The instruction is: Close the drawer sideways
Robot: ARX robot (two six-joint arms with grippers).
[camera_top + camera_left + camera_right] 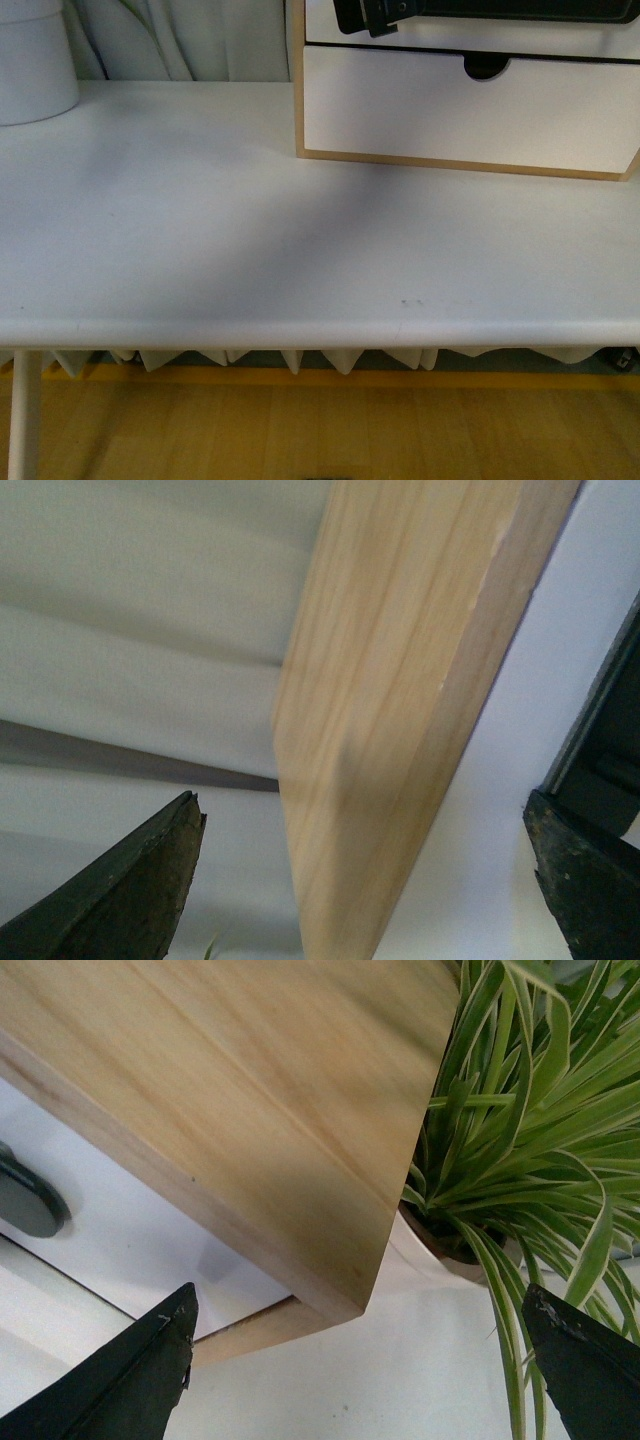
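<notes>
The light-wood cabinet [299, 100] stands at the table's back right. The drawer's white front [320, 25] with its black bar handle [500, 10] is cut off by the picture's top. A white front [450, 115] below it has a half-round notch. My left gripper [360, 880] is open, its fingers [130, 890] on either side of the cabinet's wooden edge [400, 680], with the white front [520, 730] and black handle [610, 730] beside it. My right gripper [355, 1375] is open by the cabinet's top corner [340, 1290]; a handle end [25, 1200] shows there. How far out the drawer stands is unclear.
A white round container [30, 60] stands at the table's back left, with curtains [170, 40] behind. A striped-leaf plant [530, 1110] in a pot stands close beside the cabinet. The white table [250, 230] ends at its front edge [300, 335].
</notes>
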